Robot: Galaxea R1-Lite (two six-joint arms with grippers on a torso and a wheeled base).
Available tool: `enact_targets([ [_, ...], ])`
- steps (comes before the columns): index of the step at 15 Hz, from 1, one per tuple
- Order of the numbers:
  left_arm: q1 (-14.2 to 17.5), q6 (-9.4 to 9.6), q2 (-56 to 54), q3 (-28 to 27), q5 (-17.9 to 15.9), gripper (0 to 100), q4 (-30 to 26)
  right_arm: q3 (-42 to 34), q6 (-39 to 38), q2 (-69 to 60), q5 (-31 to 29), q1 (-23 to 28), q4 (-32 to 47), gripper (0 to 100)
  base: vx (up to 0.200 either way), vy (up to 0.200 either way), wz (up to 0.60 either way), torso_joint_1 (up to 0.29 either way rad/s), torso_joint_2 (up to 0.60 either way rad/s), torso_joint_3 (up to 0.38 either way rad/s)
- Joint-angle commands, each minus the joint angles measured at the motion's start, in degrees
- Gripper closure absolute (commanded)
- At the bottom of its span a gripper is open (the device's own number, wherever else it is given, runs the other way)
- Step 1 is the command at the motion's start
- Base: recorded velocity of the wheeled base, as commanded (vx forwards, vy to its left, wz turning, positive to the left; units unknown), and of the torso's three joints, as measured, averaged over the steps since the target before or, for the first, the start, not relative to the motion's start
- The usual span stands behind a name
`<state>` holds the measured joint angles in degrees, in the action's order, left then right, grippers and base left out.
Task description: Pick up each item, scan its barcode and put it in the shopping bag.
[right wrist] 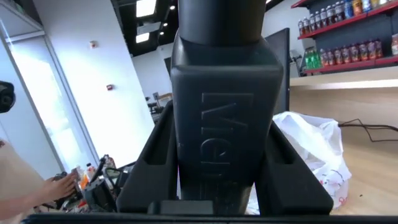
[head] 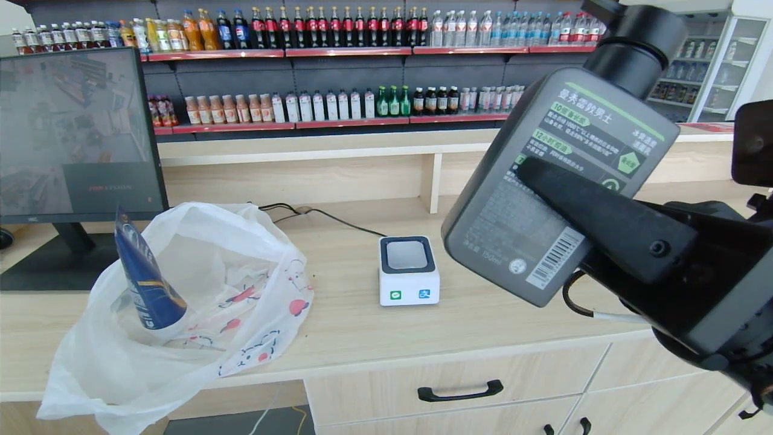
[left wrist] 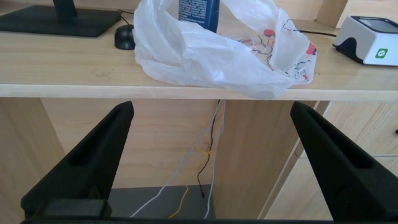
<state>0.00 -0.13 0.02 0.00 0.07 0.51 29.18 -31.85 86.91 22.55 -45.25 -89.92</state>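
While the barcode (head: 555, 257) on the grey bottle (head: 580, 133) looks upward and not toward the scanner (head: 409, 269), it probably cannot be read. So I judge the step in hand is the scan. It calls for turning the wrist until the label faces down to the scanner's window, then lowering the bottle over it without hurry. The bottle looks smooth and heavy, so a fast turn could let it slip.

The right gripper (right wrist: 221, 143) pinches the bottle between its two fingers, one on each flat side of the lower body, and the cap points away from the wrist. One finger lies across the label just beside the barcode and does not cover it. The bottle hangs in the air above the counter (head: 362, 326), to the right of the scanner and apart from it.

The shopping bag (head: 241, 272) lies open at the left of the counter, with a blue tube (head: 145, 278) standing inside. The left gripper (left wrist: 211, 112) is spread and empty — below the counter edge, in front of the bag.
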Motion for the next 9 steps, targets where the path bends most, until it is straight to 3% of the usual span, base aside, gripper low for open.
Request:
enact_targets([
  [1, 0.0, -0.04, 0.0, 0.0, 0.0, 0, 0.0, 0.0, 0.8, -0.2, 0.6, 0.0, -0.1, 100, 0.0, 0.0, 0.0, 0.0, 0.0, 0.0],
  [9, 0.0, -0.04, 0.0, 0.0, 0.0, 0, 0.0, -0.3, 2.9, 0.4, 0.5, 0.0, -0.1, 100, 0.0, 0.0, 0.0, 0.0, 0.0, 0.0],
])
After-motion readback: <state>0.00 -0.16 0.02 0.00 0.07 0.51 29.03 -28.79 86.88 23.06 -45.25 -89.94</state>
